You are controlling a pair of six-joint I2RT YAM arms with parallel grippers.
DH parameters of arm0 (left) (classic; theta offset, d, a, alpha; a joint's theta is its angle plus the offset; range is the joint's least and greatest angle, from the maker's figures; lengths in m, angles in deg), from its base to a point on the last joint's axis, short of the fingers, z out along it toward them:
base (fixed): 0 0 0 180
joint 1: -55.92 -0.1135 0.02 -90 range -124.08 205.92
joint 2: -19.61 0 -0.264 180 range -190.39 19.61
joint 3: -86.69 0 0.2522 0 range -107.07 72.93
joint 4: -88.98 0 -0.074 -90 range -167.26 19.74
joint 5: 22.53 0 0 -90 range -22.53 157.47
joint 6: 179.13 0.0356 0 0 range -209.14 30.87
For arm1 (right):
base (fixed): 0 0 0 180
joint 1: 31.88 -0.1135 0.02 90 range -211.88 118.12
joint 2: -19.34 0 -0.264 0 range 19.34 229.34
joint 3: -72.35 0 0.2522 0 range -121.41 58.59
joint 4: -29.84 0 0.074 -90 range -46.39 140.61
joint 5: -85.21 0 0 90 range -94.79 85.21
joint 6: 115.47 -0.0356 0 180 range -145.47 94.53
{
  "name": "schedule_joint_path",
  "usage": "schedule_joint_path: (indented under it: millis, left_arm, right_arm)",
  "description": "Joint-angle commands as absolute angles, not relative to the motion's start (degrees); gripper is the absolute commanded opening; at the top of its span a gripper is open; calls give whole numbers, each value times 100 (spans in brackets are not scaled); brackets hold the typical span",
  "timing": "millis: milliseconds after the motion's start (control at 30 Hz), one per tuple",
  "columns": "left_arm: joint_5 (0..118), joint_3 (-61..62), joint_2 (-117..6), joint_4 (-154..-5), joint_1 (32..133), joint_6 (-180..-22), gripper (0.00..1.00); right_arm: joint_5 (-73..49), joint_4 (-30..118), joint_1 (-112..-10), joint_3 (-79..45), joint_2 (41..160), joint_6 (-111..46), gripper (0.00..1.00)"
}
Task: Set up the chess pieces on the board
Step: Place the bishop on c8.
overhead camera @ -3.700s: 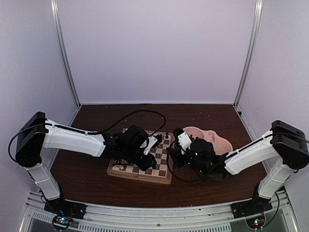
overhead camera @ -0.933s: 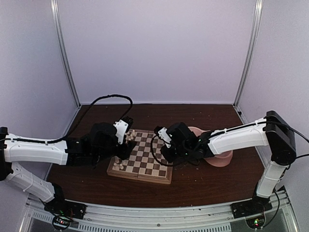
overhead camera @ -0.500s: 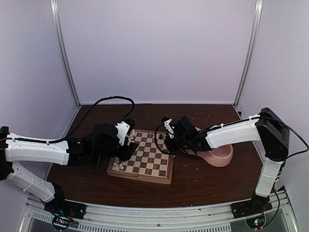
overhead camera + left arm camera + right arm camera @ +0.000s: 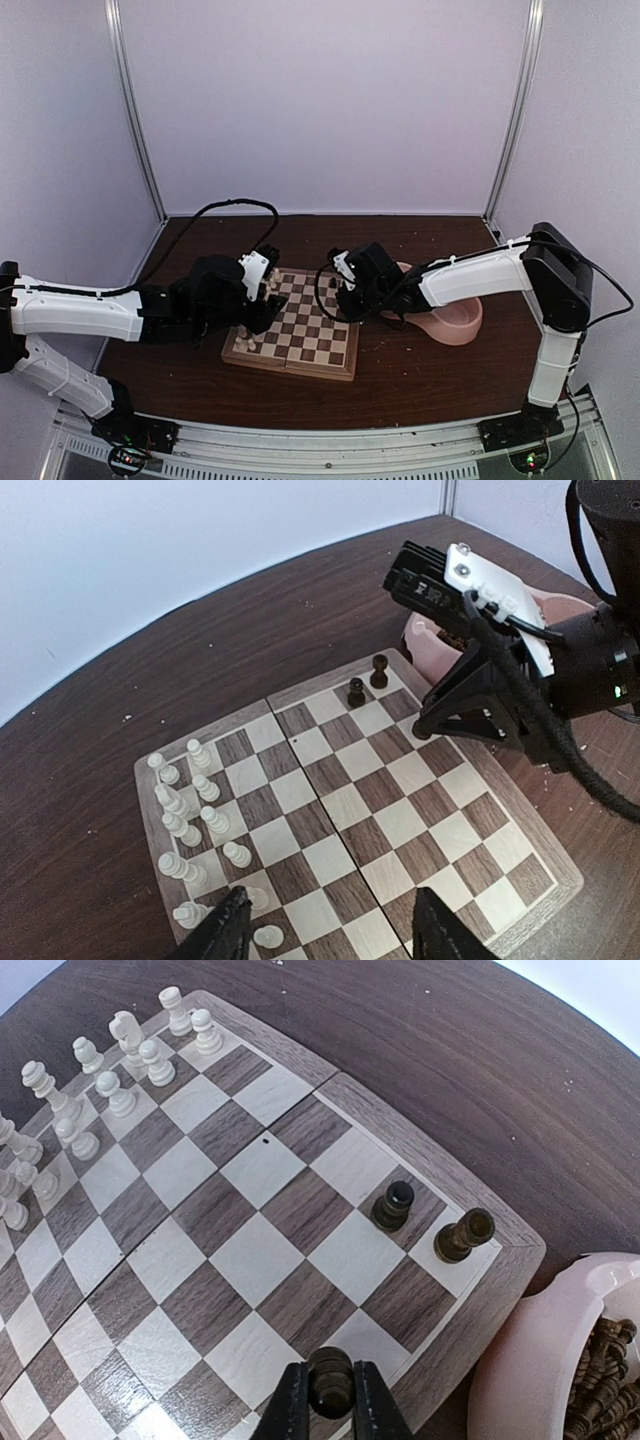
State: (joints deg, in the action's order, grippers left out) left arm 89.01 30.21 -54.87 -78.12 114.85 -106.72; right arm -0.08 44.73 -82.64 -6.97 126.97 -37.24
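While the right claw (image 4: 329,1398) clamps a dark chess piece (image 4: 330,1375),
the left claw (image 4: 330,935) hangs released over the board (image 4: 400,825), lower frame.

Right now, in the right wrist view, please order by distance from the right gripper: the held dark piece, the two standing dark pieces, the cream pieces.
1. Held dark piece, in the right gripper.
2. Two standing dark pieces, corner of the board; too close to separate.
3. Cream pieces, far end, upper left.
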Motion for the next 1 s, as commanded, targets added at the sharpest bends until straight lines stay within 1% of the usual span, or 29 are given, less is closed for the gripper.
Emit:
schedule_joint_path:
  millis: [0,200,967]
  left_arm:
    - [9011,2929,-5387,-7901,11467,-10636,56]
    - [8909,2921,-5386,-7925,11466,-10672,56]
    - [8801,2939,-5300,-7928,11471,-10724,56]
  right_arm:
    - [-48,4703,-8277,-894,12791,-3685,10]
    - [257,4807,-8277,-939,12809,-3579,11]
    - [365,4977,-8207,-1168,13131,-3540,13]
